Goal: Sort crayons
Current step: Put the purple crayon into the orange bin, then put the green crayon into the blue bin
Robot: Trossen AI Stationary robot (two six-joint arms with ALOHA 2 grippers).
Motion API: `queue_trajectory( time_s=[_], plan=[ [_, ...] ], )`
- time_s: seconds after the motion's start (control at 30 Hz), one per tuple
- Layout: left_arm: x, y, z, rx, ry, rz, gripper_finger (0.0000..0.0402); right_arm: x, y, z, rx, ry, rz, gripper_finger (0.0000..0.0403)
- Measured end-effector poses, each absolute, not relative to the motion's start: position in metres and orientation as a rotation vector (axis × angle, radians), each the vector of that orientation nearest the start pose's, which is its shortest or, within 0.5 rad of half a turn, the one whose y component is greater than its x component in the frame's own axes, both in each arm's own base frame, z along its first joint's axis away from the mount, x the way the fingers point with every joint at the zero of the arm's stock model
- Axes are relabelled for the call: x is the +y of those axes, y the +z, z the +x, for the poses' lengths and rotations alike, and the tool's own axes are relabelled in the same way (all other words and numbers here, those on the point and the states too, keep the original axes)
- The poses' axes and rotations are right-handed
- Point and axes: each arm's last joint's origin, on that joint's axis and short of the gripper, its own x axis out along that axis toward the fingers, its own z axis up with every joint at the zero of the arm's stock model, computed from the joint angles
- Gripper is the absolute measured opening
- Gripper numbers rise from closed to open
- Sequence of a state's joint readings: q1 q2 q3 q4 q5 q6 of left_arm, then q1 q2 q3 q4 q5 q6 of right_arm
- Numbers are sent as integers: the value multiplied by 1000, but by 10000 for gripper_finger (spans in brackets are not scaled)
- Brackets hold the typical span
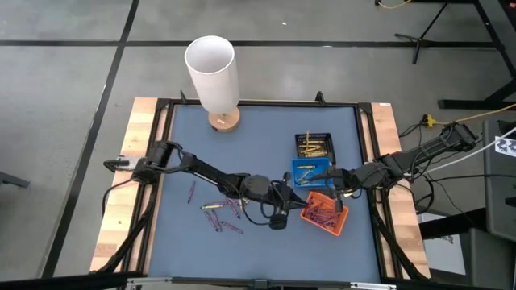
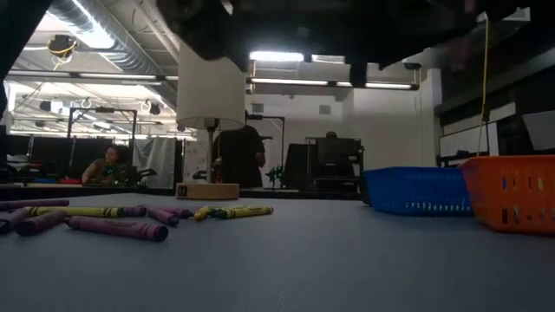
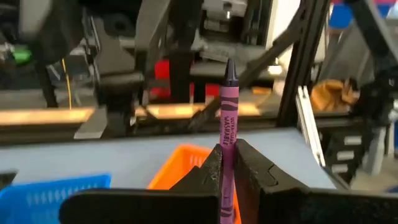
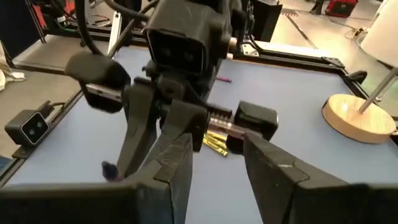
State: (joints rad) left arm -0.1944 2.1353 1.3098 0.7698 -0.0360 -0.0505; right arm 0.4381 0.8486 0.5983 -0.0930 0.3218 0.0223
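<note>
My left gripper (image 1: 298, 200) reaches across the table and is shut on a purple crayon (image 3: 228, 112) above the orange tray (image 1: 325, 213), which holds several purple crayons. My right gripper (image 1: 332, 192) faces it from the right, open and empty (image 4: 217, 158). The blue tray (image 1: 311, 171) and the black tray (image 1: 314, 147) hold yellow crayons. Loose purple and yellow crayons (image 1: 219, 213) lie flat on the mat left of the trays; they also show in the low view (image 2: 113, 227). My left gripper pinches the purple crayon's wrapped shaft (image 3: 226, 163) between its two fingers. The crayon stands upright across the fingers, and its pointed end (image 3: 230, 70) sticks up. It is lifted clear, above the orange tray (image 3: 180, 163).
A white lamp (image 1: 212, 68) on a round wooden base (image 1: 224, 121) stands at the far edge of the mat. One purple crayon (image 1: 192, 192) lies apart at the left. A raised black frame and wooden strips border the mat. Cables run at the right.
</note>
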Motion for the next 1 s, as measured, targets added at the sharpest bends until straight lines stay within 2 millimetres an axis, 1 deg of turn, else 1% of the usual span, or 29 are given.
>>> queue_trajectory(
  time_s=[0.17,0.37,0.5,0.7,1.0],
  plan=[
    [-91,169,470,44,-153,-46,6,71,269,174,302,113,-107,143],
    [-96,157,494,33,-158,-47,6,71,269,174,301,114,-108,143],
    [-97,151,504,27,-148,-47,10,71,268,174,305,113,-109,143],
    [-94,150,506,58,-79,-41,34,71,269,174,304,114,-109,143],
    [-93,147,506,81,-45,-32,92,71,269,174,304,114,-109,143]
  ],
)
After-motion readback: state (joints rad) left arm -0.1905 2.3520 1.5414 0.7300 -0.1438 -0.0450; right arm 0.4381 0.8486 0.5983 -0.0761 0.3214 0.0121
